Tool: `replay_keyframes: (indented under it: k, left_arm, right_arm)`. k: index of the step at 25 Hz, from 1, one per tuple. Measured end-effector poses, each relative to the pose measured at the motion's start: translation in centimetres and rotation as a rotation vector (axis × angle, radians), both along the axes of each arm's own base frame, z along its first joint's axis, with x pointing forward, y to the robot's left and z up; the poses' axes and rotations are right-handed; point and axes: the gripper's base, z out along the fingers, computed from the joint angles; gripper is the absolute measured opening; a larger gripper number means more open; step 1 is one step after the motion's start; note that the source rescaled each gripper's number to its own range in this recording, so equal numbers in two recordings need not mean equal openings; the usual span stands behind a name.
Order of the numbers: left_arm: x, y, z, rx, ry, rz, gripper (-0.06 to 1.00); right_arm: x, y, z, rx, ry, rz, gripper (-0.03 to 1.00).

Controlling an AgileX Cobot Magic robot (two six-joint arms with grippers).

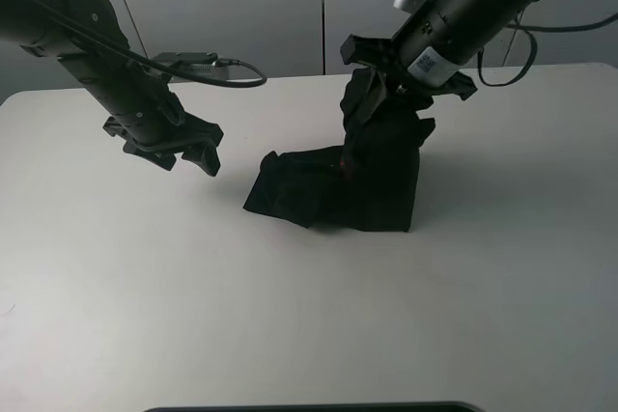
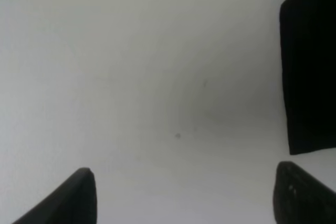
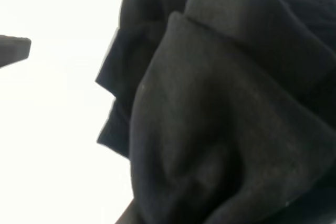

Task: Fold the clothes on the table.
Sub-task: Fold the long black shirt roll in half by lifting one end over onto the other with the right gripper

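The clothes (image 1: 359, 178) are a bunched black garment on the white table (image 1: 145, 287), just right of its middle. A small red speck shows on the fabric. My right gripper (image 1: 394, 87) is shut on the garment's upper part and holds it raised, so the cloth hangs from it down to the table. In the right wrist view the black folds (image 3: 220, 108) fill most of the picture and hide all but one fingertip. My left gripper (image 1: 198, 153) hovers open over bare table to the left of the garment. Its two fingertips (image 2: 79, 195) stand wide apart with nothing between them, and the cloth's edge (image 2: 310, 61) lies off to one side.
Grey wall panels stand behind the table's far edge. A black cable (image 1: 241, 74) loops off the left arm above the table. A dark strip (image 1: 309, 407) shows at the table's near edge.
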Motion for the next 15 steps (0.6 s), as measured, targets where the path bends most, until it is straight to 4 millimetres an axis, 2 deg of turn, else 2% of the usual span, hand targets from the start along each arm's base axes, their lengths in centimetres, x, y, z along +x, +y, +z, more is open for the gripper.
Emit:
replay_keyframes:
  k: [2, 5, 7, 8, 9, 10, 13, 14, 15]
  left_arm:
    - [0.0, 0.0, 0.0, 0.0, 0.0, 0.0, 0.89]
    - [0.0, 0.0, 0.0, 0.0, 0.001, 0.0, 0.89]
    - [0.0, 0.0, 0.0, 0.001, 0.002, 0.0, 0.89]
    - [0.0, 0.0, 0.0, 0.001, 0.002, -0.001, 0.89]
    - [0.0, 0.0, 0.0, 0.001, 0.002, -0.001, 0.89]
    - [0.0, 0.0, 0.0, 0.001, 0.002, -0.001, 0.89]
    - [0.0, 0.0, 0.0, 0.0, 0.0, -0.001, 0.89]
    - [0.0, 0.0, 0.0, 0.001, 0.0, -0.002, 0.89]
    - [0.0, 0.0, 0.0, 0.001, 0.0, -0.002, 0.89]
  right_arm:
    - [0.3, 1.4, -1.8, 0.008, 0.004, -0.016, 0.1]
    - [0.8, 2.4, -3.6, 0.001, -0.004, -0.039, 0.1]
    - [1.0, 2.5, -4.1, -0.005, -0.014, -0.037, 0.11]
    - [1.0, 2.6, -4.2, -0.007, -0.026, -0.024, 0.15]
    - [1.0, 2.6, -4.2, -0.009, -0.039, -0.003, 0.24]
    - [1.0, 2.6, -4.2, -0.01, -0.048, 0.01, 0.39]
    - [1.0, 2.6, -4.2, -0.011, -0.057, 0.024, 0.88]
    - [1.0, 2.6, -4.2, -0.012, -0.059, 0.029, 0.95]
    - [1.0, 2.6, -4.1, -0.013, -0.063, 0.035, 0.97]
